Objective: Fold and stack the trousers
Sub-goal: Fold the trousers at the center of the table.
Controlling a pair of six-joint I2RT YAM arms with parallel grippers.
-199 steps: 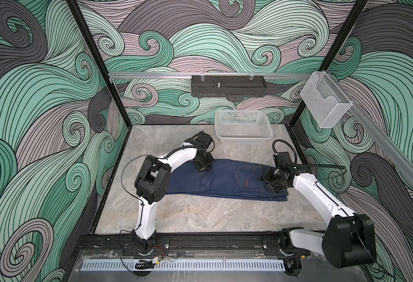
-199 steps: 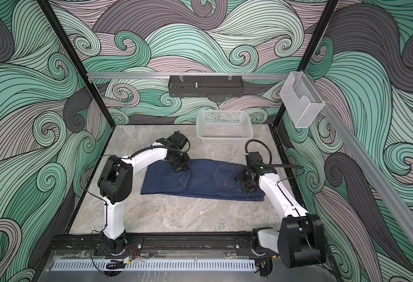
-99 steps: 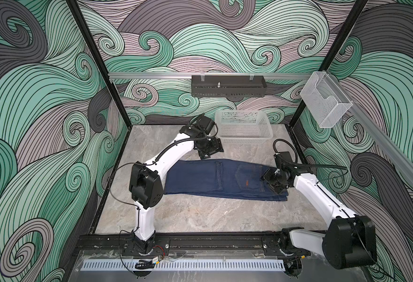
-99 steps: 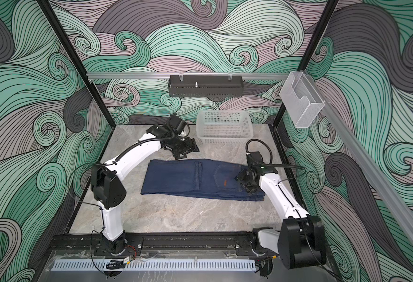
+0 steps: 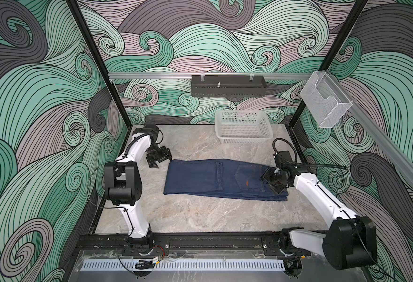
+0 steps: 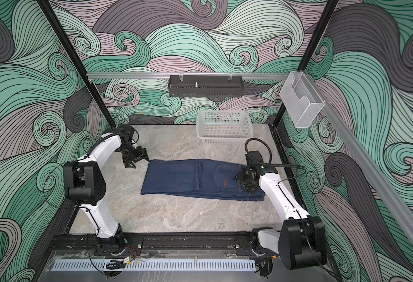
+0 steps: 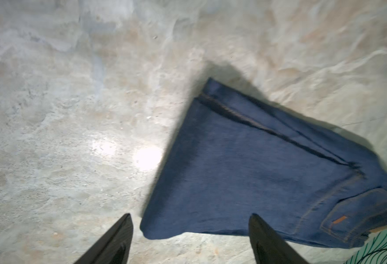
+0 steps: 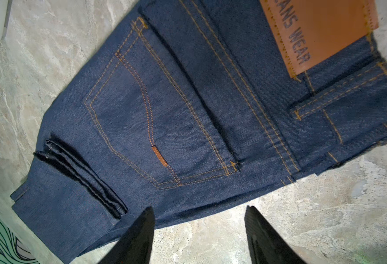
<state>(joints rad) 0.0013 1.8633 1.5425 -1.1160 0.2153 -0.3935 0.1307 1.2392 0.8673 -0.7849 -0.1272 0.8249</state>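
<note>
Marble counter (image 5: 200, 214): trousers (image 5: 208, 178) lie flat across the middle, folded over once, waistband end toward the right arm, fold edge toward the left arm, leg hems lying across the seat beside the back pocket. White mesh basket (image 5: 243, 140) sits at the back wall, well apart from the denim. Left gripper (image 5: 160, 161) is just off the fold-edge far corner, fingers spread, nothing in them. Right gripper (image 5: 273, 182) is above the waistband end, fingers spread too, not pinching cloth in the wrist view. Brown waistband patch (image 8: 320, 34) faces up, small orange pocket tab (image 8: 159, 156) too.
</note>
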